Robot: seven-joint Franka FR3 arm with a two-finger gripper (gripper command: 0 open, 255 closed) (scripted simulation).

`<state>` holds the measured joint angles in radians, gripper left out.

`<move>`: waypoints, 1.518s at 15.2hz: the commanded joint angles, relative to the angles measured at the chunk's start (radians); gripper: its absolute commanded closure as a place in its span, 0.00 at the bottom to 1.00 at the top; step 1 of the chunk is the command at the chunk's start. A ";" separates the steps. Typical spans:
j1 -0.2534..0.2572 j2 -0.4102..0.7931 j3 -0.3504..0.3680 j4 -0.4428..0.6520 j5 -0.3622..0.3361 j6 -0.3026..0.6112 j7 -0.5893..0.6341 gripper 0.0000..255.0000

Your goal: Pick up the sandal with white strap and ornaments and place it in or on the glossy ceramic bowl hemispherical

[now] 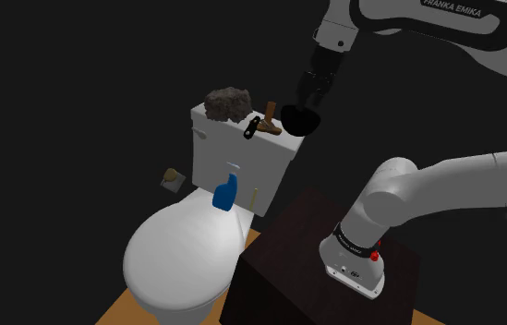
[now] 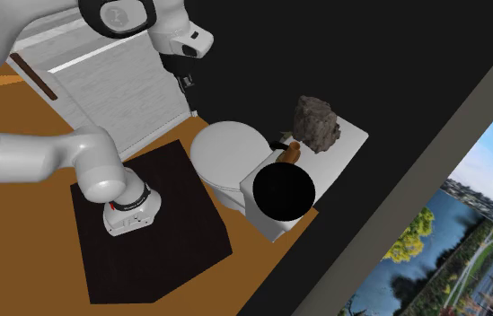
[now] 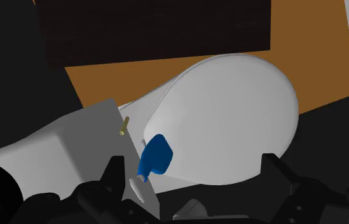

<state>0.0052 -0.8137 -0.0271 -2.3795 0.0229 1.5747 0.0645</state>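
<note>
gripper [image 3: 193, 164] spread, holding nothing | sandal [image 1: 265, 126] lies just beside black bowl [image 1: 303, 120] on toilet tank [image 1: 242, 157] | risk: a descending finger clips the bowl, knocking either off

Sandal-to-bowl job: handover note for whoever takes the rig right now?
Gripper: open, empty, hovering clear of the sandal.
Sandal: brown with a white strap, lying on the toilet tank between a grey rock and the black bowl.
Done: nothing; the sandal is not yet grasped.
Left: descend, grasp the sandal, lift it, set it in the bowl.
</note>
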 commanded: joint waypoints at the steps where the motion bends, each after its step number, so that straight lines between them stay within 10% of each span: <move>1: 0.000 0.000 0.000 0.000 0.000 0.000 0.000 0.00; 23: -0.034 0.814 -0.184 0.373 -0.173 0.319 -0.412 0.00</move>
<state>-0.0245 -0.0425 -0.2059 -2.0364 -0.1469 1.8852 -0.3274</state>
